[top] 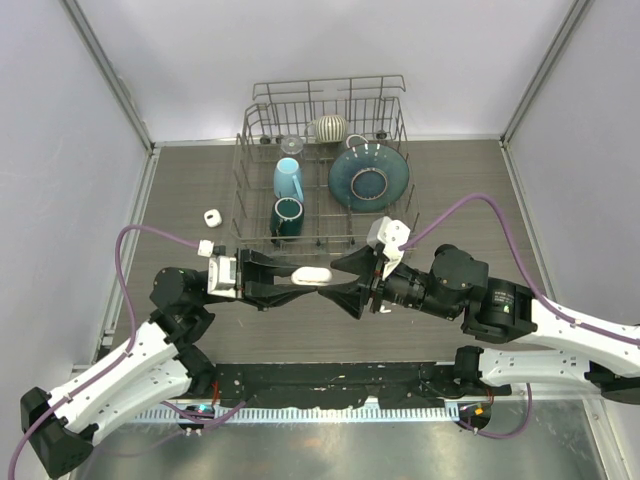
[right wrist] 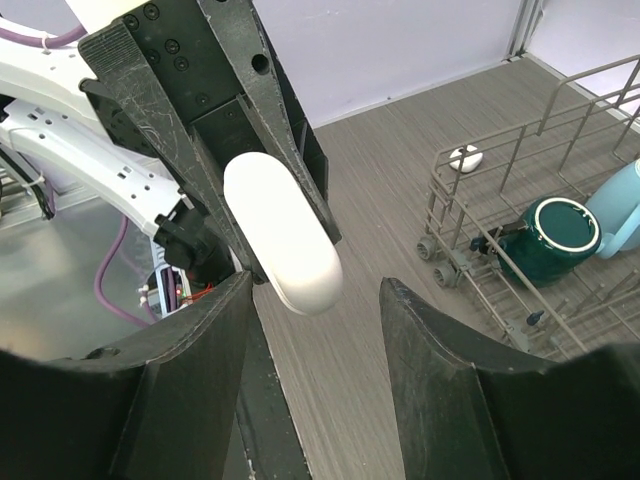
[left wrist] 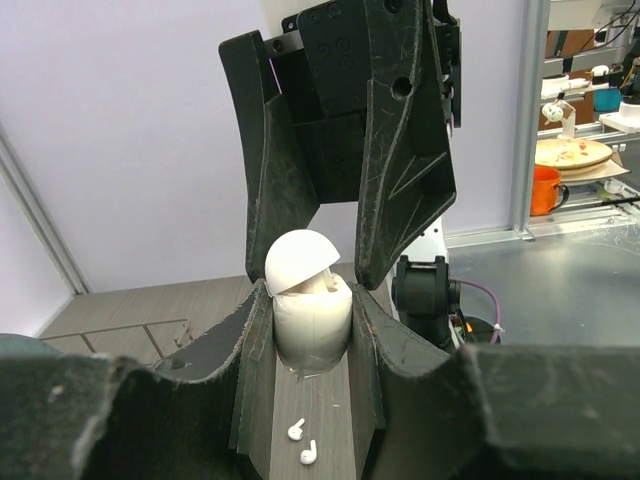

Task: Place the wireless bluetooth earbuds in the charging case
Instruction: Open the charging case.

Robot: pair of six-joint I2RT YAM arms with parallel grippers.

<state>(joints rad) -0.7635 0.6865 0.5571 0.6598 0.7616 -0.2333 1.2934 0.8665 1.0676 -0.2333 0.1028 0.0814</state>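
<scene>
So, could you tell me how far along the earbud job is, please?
Partly done. The left gripper is shut on the charging case, its lid is hinged open, and no earbud appears to sit inside. In hand: the right gripper stands open at the lid, holding nothing. Left to do: two earbuds lie on the table below the case, not yet inserted.
</scene>
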